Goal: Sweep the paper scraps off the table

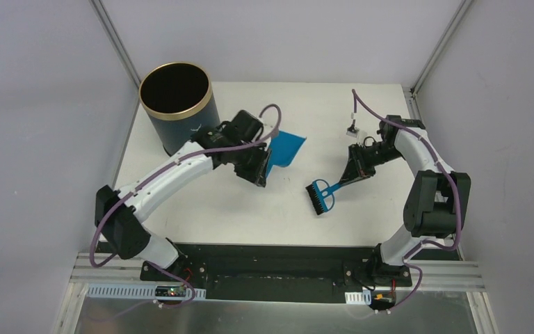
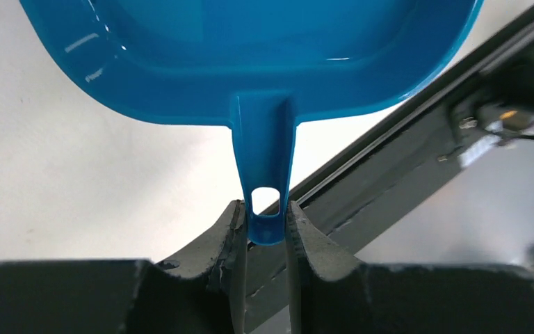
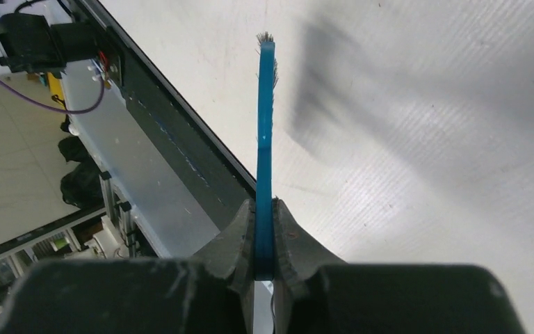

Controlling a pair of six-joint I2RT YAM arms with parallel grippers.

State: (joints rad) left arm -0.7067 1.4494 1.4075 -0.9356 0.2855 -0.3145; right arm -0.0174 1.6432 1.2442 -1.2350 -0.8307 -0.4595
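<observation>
My left gripper (image 1: 264,168) is shut on the handle tip of a blue dustpan (image 1: 289,148), held tilted over the table (image 1: 250,216) just right of the bin. In the left wrist view the pan (image 2: 250,56) fills the top, and the left gripper (image 2: 268,233) pinches the handle end below its hanging hole. My right gripper (image 1: 353,174) is shut on the handle of a blue hand brush (image 1: 320,196), black bristles toward the left. In the right wrist view the brush (image 3: 265,125) stands edge-on from that gripper (image 3: 265,209). The paper scraps are out of view.
A dark navy, gold-rimmed bin (image 1: 177,104) stands at the table's back left corner, beside my left arm. A black rail (image 1: 271,254) runs along the front edge. Grey walls close in the back and both sides.
</observation>
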